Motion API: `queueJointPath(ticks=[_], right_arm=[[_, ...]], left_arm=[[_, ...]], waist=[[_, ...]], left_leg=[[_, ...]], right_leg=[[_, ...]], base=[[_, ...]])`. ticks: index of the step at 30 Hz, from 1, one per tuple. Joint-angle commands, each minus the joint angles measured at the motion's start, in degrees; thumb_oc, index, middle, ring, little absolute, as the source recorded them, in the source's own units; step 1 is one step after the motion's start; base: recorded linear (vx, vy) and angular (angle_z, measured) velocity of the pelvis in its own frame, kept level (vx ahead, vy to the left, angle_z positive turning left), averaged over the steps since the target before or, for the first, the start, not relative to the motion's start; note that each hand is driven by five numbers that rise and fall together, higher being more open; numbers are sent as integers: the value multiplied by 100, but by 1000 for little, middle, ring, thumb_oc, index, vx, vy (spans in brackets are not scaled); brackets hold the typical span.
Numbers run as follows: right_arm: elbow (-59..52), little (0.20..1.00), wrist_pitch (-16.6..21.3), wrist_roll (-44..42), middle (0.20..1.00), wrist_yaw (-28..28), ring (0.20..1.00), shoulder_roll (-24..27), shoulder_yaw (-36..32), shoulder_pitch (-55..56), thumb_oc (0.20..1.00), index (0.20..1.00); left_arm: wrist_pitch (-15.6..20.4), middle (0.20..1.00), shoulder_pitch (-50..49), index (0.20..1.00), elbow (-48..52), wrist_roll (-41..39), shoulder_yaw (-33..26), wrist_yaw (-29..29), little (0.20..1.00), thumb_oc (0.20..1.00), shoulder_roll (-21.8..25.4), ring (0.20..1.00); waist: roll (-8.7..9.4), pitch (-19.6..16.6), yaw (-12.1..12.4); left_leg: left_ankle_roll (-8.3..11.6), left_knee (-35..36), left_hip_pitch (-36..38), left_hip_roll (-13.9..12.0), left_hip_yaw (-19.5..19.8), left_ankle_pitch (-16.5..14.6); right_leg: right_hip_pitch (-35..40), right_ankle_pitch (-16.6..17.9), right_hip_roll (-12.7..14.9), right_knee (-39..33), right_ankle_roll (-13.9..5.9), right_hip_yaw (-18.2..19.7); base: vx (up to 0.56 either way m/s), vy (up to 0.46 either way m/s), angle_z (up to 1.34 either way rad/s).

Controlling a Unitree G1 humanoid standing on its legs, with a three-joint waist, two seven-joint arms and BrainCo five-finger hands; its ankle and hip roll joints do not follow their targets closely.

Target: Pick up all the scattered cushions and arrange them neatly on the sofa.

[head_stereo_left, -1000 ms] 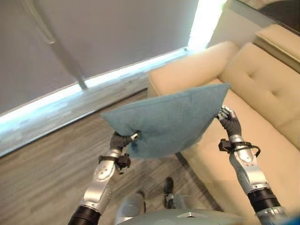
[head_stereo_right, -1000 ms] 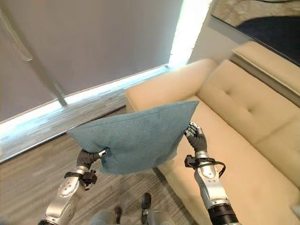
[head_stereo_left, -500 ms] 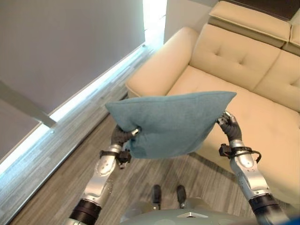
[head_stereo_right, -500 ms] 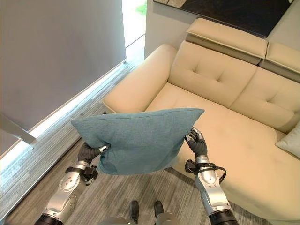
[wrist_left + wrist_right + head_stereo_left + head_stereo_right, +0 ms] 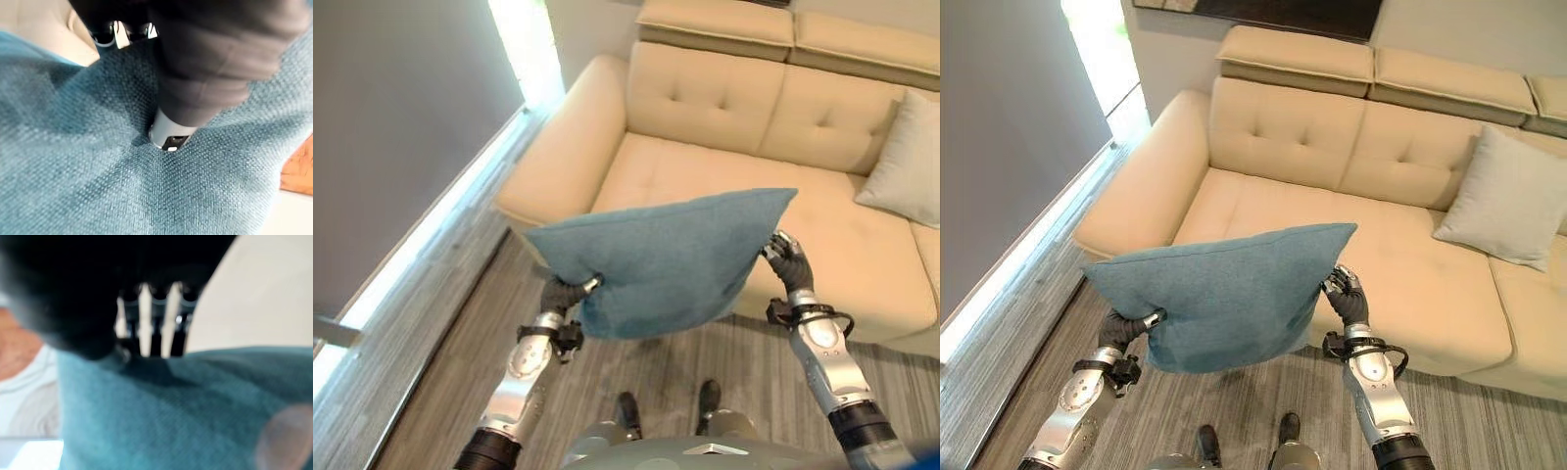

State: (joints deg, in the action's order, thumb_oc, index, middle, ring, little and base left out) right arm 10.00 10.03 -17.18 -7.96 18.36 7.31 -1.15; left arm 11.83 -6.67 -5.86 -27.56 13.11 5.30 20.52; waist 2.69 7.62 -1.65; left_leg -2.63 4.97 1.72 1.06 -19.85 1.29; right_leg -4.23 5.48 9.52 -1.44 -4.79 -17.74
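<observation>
So you have one grey cushion point(image 5: 1508, 201) on the sofa point(image 5: 1283, 132) already, and your left hand point(image 5: 566, 292) and right hand point(image 5: 787, 262) each pinch an end of the blue cushion point(image 5: 666, 259) in the air, not yet put down.

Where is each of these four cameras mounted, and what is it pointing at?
Left eye view: head, looking down at the sofa; both arms hold the blue cushion.
Right eye view: same scene, slightly shifted; grey cushion on the seat.
Left wrist view: along the left hand, gripping blue fabric.
Right wrist view: along the right hand at the cushion's edge.
All share the blue cushion.
</observation>
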Motion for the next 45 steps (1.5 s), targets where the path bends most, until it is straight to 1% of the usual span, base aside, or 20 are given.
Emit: queueJointPath(ticks=[1,5,7,8,10,14,15,16,20,25,29,30,32,37,39,41,42,43,44,45], right_arm=[[-294,200,429,142,200,188,200,-59,86,-514,200,200],[-383,200,437,117,200,221,200,-11,10,-360,200,200],[-459,200,482,49,200,174,200,30,-113,-219,200,200],[-460,200,482,49,200,175,200,27,-116,-221,200,200],[-473,200,511,-79,200,90,200,129,-161,-185,200,200],[-430,200,468,-97,200,37,200,161,-143,-192,200,200],[-420,200,471,-96,200,27,200,156,-150,-171,200,200],[-421,200,471,-96,200,27,200,157,-150,-169,200,200],[-325,200,438,-92,200,10,200,139,-97,-200,200,200],[-378,200,426,-11,200,85,200,82,-98,-164,200,200],[-381,200,409,97,200,126,200,-12,-51,-264,200,200],[-407,200,425,107,200,137,200,-73,-46,-312,200,200],[-411,200,421,115,200,144,200,-102,-28,-332,200,200],[-369,200,392,142,200,146,200,-84,14,-396,200,200],[-417,200,408,124,200,164,200,-64,-34,-318,200,200],[-388,200,444,136,200,145,200,-36,-67,-313,200,200],[-383,200,449,126,200,133,200,69,-103,-251,200,200],[-386,200,449,126,200,134,200,71,-103,-246,200,200],[-397,200,481,62,200,108,200,132,-153,-191,200,200],[-397,200,482,61,200,109,200,132,-157,-192,200,200]], left_arm=[[528,200,451,200,676,94,100,-278,200,200,-215,200],[518,200,434,200,670,92,118,-291,200,200,-256,200],[509,200,471,200,682,31,172,-280,200,200,-306,200],[509,200,475,200,681,31,172,-279,200,200,-303,200],[510,200,538,200,668,-20,203,-206,200,200,-313,200],[492,200,555,200,653,-56,179,-135,200,200,-344,200],[479,200,535,200,651,-40,166,-110,200,200,-349,200],[479,200,535,200,651,-39,167,-109,200,200,-349,200],[502,200,516,200,657,-43,102,-58,200,200,-365,200],[455,200,482,200,671,-32,136,-158,200,200,-298,200],[424,200,475,200,680,-8,82,-182,200,200,-176,200],[436,200,465,200,682,2,25,-155,200,200,-108,200],[437,200,464,200,660,14,-1,-145,200,200,-100,200],[472,200,407,200,691,-70,-119,-114,200,200,-132,200],[491,200,431,200,638,-64,-56,-171,200,200,-197,200],[505,200,460,200,604,-43,-28,-181,200,200,-249,200],[492,200,462,200,614,-76,16,-257,200,200,-297,200],[490,200,457,200,617,-76,17,-257,200,200,-298,200],[474,200,485,200,621,-93,55,-257,200,200,-313,200],[474,200,488,200,620,-93,57,-256,200,200,-313,200]], waist=[[18,-214,77],[53,-253,11],[137,-205,-50],[150,-218,-57],[193,-92,-39],[300,-24,48],[303,-31,85],[309,-30,87],[213,17,246],[120,-103,200],[59,-70,251],[17,-14,242],[8,2,246],[7,47,176],[53,23,76],[50,6,63],[97,-107,19],[90,-105,11],[160,-72,17],[152,-71,5]], left_leg=[[144,-518,237,-72,563,-1063],[287,-779,278,-183,578,-1190],[516,-1490,45,-421,608,-1243],[513,-1498,12,-410,614,-1223],[689,-2499,-387,-580,894,-931],[584,-2487,-822,-306,1335,-1089],[558,-2079,-947,-186,1557,-1050],[557,-2056,-930,-179,1554,-1042],[565,-1593,-1112,75,2180,-734],[411,-1217,-722,39,2039,-749],[248,-1086,-454,-24,1660,-866],[184,-1018,-348,-78,1514,-904],[173,-947,-253,-91,1425,-925],[222,-729,121,-82,1243,-1072],[265,-783,213,-63,1362,-1187],[305,-844,228,-83,1395,-1244],[437,-1119,197,-182,1417,-1326],[442,-1146,190,-192,1427,-1344],[584,-1812,-75,-317,1421,-1216],[591,-1882,-117,-330,1439,-1246]], right_leg=[[-75,-446,106,383,-328,-114],[98,-570,-31,302,-218,-40],[308,-714,-168,168,-69,16],[287,-698,-156,160,-64,9],[466,-794,-300,86,128,110],[529,-858,-298,20,148,243],[552,-871,-338,12,106,375],[557,-875,-332,12,104,378],[656,-983,-468,91,93,722],[653,-1088,-411,349,45,888],[325,-1102,-214,1047,-136,939],[14,-985,-148,1556,-272,846],[-150,-938,-104,1665,-313,774],[-595,-617,-47,804,-282,44],[-422,-610,-198,484,-213,365],[-366,-584,-254,472,-192,444],[-159,-610,-296,332,-74,399],[-144,-609,-303,322,-70,388],[74,-691,-341,243,38,371],[76,-688,-351,235,45,354]], base=[[69,-94,-15],[115,-202,-15],[45,-208,16],[14,-144,15],[65,-173,20],[69,-37,-7],[122,20,-14],[126,40,-14],[128,71,-51],[149,139,-65],[87,123,-45],[82,74,-45],[92,33,-49],[168,-69,-46],[175,-109,27],[166,-150,47],[202,-222,35],[199,-321,32],[51,-149,42],[87,-248,56]])
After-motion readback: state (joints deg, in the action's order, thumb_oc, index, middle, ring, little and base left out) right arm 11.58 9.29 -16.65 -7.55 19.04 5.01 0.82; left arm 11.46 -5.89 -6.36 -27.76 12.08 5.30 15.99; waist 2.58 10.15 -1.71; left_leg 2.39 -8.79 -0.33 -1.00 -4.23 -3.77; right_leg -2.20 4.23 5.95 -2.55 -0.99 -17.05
